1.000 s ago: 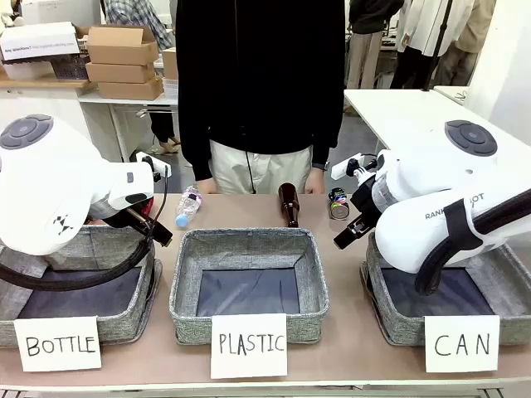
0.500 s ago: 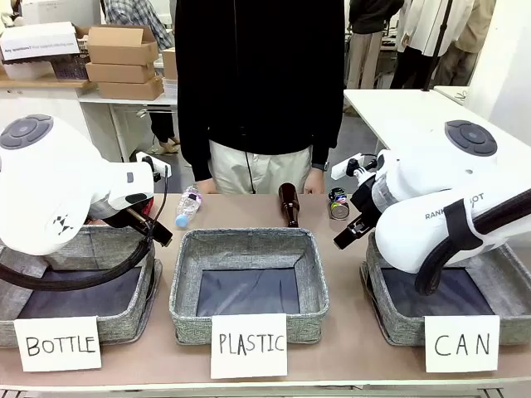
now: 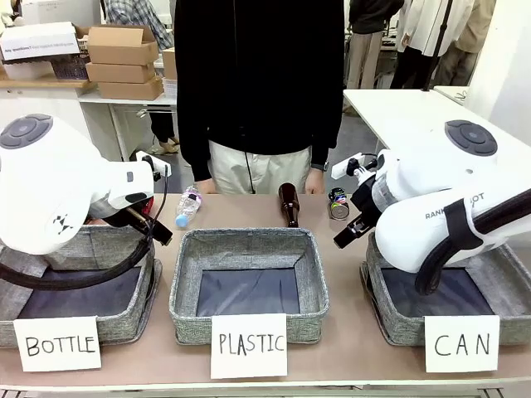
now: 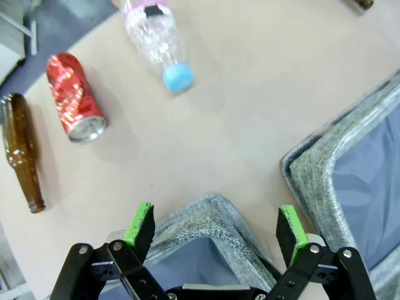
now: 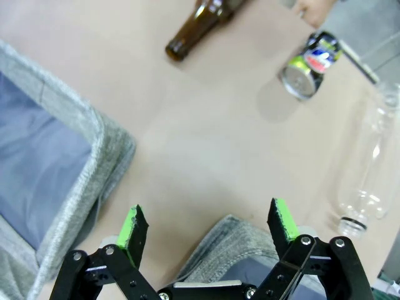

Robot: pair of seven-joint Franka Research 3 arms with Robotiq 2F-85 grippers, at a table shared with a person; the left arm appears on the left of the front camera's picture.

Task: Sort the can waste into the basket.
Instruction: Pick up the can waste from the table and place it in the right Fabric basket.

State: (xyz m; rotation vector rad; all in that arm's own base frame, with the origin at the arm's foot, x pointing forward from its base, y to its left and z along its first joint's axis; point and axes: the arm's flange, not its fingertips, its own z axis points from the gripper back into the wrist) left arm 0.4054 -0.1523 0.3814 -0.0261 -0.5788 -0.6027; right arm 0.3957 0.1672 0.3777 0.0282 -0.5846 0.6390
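As right tool gapes, silver can lies beyond.

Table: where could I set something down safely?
Bare tabletop lies between the clear plastic bottle and the brown bottle, behind the PLASTIC basket; also the strip between that basket and the CAN basket. Crowded around the silver can.

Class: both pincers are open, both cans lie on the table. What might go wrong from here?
1. The red can lies on its side close to a brown bottle: the left pincer might catch the bottle instead.
2. The silver can lies on its side: a nudge from the right pincer might roll it away from the CAN basket.
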